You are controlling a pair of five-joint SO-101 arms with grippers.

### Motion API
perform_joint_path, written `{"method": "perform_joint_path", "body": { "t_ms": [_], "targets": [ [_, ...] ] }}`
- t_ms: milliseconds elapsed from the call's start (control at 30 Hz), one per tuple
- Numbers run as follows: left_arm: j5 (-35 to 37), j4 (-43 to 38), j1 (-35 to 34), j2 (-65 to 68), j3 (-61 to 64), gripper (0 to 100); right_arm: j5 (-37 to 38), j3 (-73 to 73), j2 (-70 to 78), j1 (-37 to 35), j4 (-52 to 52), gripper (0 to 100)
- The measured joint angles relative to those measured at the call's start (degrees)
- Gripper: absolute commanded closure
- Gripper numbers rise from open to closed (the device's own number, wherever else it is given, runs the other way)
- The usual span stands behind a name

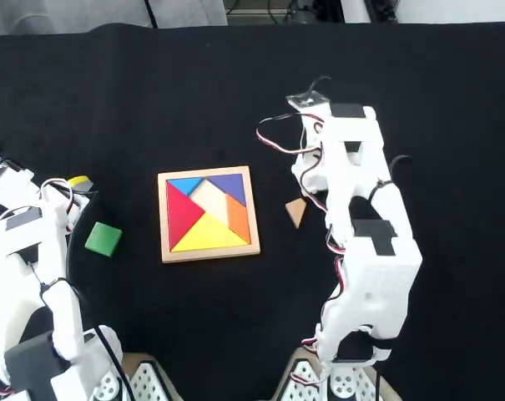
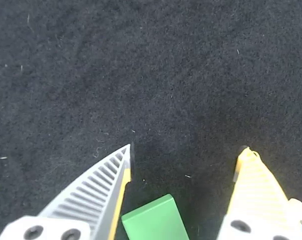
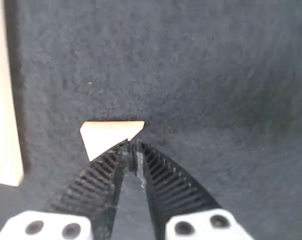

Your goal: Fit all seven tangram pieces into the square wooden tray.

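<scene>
Two arms flank the square wooden tray (image 1: 210, 253) in the high view, and we see coloured pieces (image 1: 204, 236) lying inside it. A green square (image 1: 103, 239) lies on the black cloth (image 1: 194, 100) between the tray and the left arm (image 1: 27, 251). A pale triangle (image 1: 295, 212) lies between the tray and the right arm (image 1: 365, 209), apart from the tray.

Left wrist view: the left gripper (image 2: 187, 149) has its fingers spread apart, with the green square (image 2: 153, 220) on the cloth between them.

Right wrist view: the right gripper (image 3: 133, 147) has its fingers together, tips at a corner of the pale triangle (image 3: 111, 134). The tray's rim (image 3: 3, 100) is near.
</scene>
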Motion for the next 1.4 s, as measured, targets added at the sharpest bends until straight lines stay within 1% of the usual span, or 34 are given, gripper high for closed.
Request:
{"method": "perform_joint_path", "body": {
  "t_ms": [33,100,200,267,300,367,400,533,667,733,933,1133,1267,1400],
  "targets": [
    [0.0,0.0,0.0,0.0,0.0,67,-3.0,1.5,-1.5,-0.4,-0.3,98.8],
    [0.0,0.0,0.0,0.0,0.0,67,-7.6,7.2,-6.8,-2.5,-5.1,98.7],
    [0.0,0.0,0.0,0.0,0.0,67,-10.5,20.2,-17.8,-7.5,-13.9,97.9],
    [0.0,0.0,0.0,0.0,0.0,67,-11.7,28.4,-24.3,-9.8,-18.6,91.9],
    [0.0,0.0,0.0,0.0,0.0,67,-13.3,30.5,-26.0,-10.2,-19.3,88.0],
    [0.0,0.0,0.0,0.0,0.0,67,-16.6,31.0,-27.0,-10.2,-19.1,82.6],
    [0.0,0.0,0.0,0.0,0.0,67,-18.2,31.0,-27.0,-10.1,-18.5,81.9],
    [0.0,0.0,0.0,0.0,0.0,67,-23.4,28.0,-23.6,-11.3,-14.3,81.4],
    [0.0,0.0,0.0,0.0,0.0,67,-31.3,21.2,-16.8,-12.4,-10.0,81.4],
    [0.0,0.0,0.0,0.0,0.0,67,-33.8,17.2,-12.9,-12.9,-8.3,81.4],
    [0.0,0.0,0.0,0.0,0.0,67,-35.3,7.8,-3.3,-12.2,-6.1,81.5],
    [-0.1,0.0,0.0,0.0,0.0,67,-34.4,5.7,-3.3,-11.3,-1.5,81.4],
    [-1.1,0.0,0.1,0.0,0.0,67,-34.4,5.7,-7.3,-11.3,-1.1,81.3],
    [-1.3,0.0,0.2,0.0,0.0,67,-34.4,6.0,-7.6,-11.3,-2.2,75.4]
  ]
}}
